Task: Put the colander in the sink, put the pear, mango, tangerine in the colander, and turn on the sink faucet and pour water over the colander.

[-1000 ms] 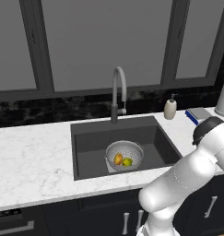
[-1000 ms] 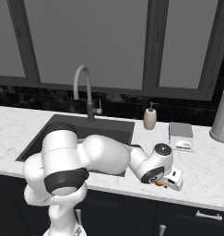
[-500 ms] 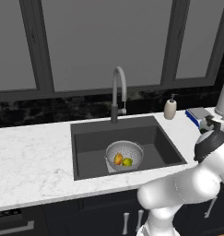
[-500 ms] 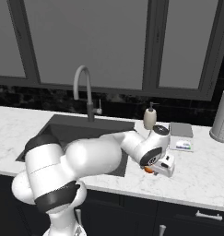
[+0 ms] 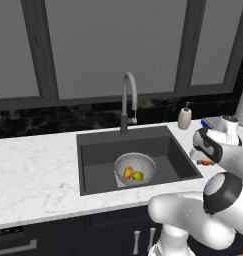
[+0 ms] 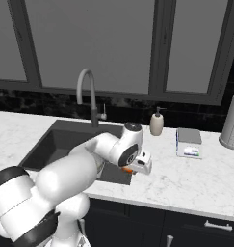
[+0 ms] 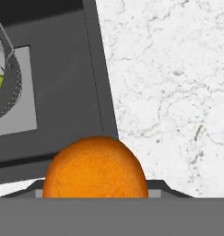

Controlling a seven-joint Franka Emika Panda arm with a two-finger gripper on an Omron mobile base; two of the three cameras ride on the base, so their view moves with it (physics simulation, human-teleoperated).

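Note:
The tangerine (image 7: 95, 173) sits large and orange at the bottom of the hand view, held over the sink's right edge. My gripper (image 6: 136, 167) is shut on the tangerine (image 6: 127, 170), just above the counter beside the sink (image 6: 56, 144). From the left, the gripper (image 5: 205, 161) is right of the basin with the tangerine (image 5: 207, 162) in it. The colander (image 5: 135, 169) stands in the sink (image 5: 98, 155) and holds the mango (image 5: 128, 172) and the pear (image 5: 138, 175). The faucet (image 5: 128, 100) arches over the basin; no water is seen.
A soap dispenser (image 6: 157, 124) stands behind the sink's right corner. A grey pad with a blue edge (image 6: 188, 143) lies on the marble counter (image 6: 195, 178), and a pale cylinder (image 6: 231, 123) stands at the far right. Dark windows back the counter.
My gripper has risen off the right counter and carried the tangerine left, up to the sink's right edge. The colander and its fruit have not moved.

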